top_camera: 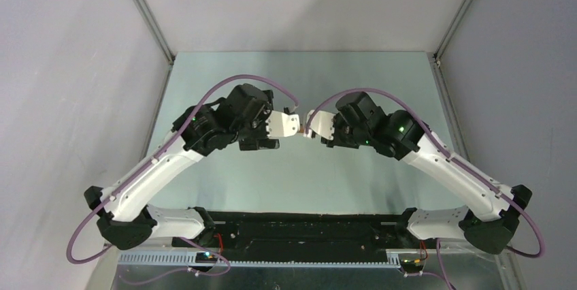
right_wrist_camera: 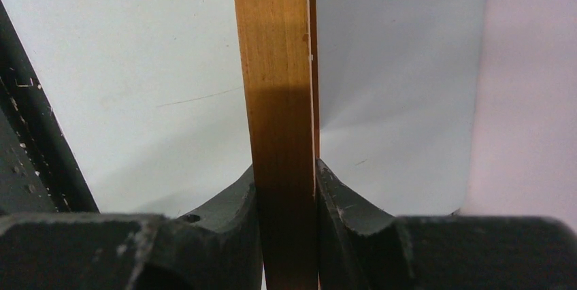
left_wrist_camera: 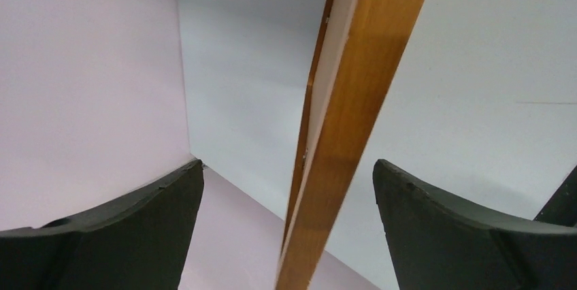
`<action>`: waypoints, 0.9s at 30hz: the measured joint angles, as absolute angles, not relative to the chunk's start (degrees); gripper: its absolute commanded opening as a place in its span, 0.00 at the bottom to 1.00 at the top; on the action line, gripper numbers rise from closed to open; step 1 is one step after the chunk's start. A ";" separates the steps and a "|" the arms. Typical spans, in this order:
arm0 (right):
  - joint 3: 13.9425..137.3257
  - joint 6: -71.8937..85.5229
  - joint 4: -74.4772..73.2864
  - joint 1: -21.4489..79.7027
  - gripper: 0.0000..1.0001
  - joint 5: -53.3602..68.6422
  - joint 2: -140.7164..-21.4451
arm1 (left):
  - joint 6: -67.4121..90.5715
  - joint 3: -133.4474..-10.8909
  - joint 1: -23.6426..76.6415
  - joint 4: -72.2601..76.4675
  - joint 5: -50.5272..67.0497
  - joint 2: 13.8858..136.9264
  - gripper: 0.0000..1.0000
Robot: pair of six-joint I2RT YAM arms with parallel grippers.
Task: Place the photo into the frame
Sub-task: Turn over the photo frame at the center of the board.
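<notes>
My right gripper (right_wrist_camera: 286,191) is pinched on the frame (right_wrist_camera: 275,65), one pad flat on each face of its thin wooden rail. That holds the frame on edge in the air above the middle of the table (top_camera: 299,178) instead of flat on it, which I judge leaves both faces open to my other hand. My left gripper (left_wrist_camera: 287,171) meets it from the opposite side with its fingers spread wide. The same rail runs up between them and touches neither pad, so the right hand alone carries the weight. I cannot pick out the photo with certainty. In the left wrist view a pale strip (left_wrist_camera: 331,58) lies along the wood with a darker brown edge behind it (possibly the print's white back, possibly not). From the top view only a sliver of brown shows between my two hands.
</notes>
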State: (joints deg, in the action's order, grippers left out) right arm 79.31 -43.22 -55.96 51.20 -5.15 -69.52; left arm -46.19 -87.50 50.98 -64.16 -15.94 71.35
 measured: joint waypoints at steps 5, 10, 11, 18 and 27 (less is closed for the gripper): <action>87.05 -40.53 -59.83 47.83 0.00 -2.20 -73.69 | -45.54 -89.08 48.60 -63.88 -15.92 69.73 1.00; 97.89 -33.21 -63.83 41.78 0.00 2.59 -79.37 | -43.97 -90.83 45.36 -63.44 -15.53 65.89 1.00; 100.25 -31.44 -64.88 40.21 0.00 3.77 -80.75 | -43.66 -90.85 44.82 -63.40 -15.22 64.84 1.00; 113.06 -20.40 -69.19 28.64 0.00 12.38 -89.54 | -41.41 -88.82 41.78 -62.87 -13.65 58.28 1.00; 113.56 -8.25 -66.78 16.05 0.00 22.39 -94.83 | -38.87 -81.73 40.58 -62.22 -11.84 56.34 1.00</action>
State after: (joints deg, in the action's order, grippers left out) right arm 113.56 -8.25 -66.78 16.05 22.39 -94.83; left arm -38.87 -81.73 40.58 -62.22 -11.84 56.34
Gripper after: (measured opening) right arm 0.300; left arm 0.995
